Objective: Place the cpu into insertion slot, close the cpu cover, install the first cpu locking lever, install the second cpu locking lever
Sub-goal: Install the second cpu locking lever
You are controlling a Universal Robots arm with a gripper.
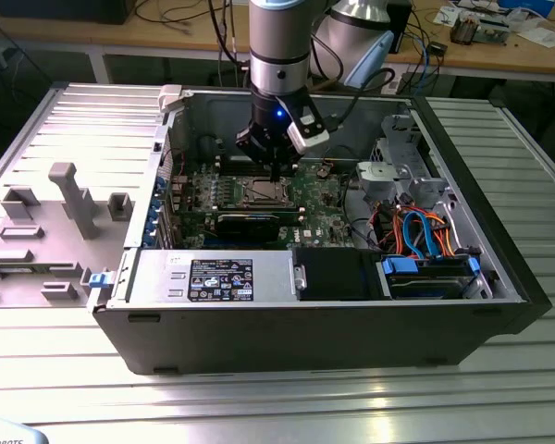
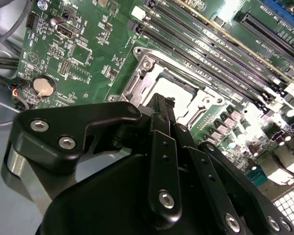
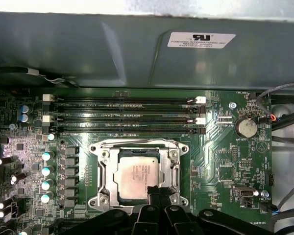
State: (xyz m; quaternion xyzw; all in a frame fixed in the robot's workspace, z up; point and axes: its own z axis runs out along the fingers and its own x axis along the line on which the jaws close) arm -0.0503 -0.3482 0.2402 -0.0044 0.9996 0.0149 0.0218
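Beside memory slots (image 3: 125, 117), pressed-together pincer (image 3: 157, 192) over cpu (image 3: 137, 176) under cpu cover (image 3: 100, 169).

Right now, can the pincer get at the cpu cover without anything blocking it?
Probably yes. The pincer hangs just over the cpu cover, which lies flat around the cpu. The memory slots sit off to one side, and no cable crosses the socket.

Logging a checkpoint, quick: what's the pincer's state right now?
Pincer: shut, fingertips together at the edge of the cpu in the insertion slot; holding nothing.
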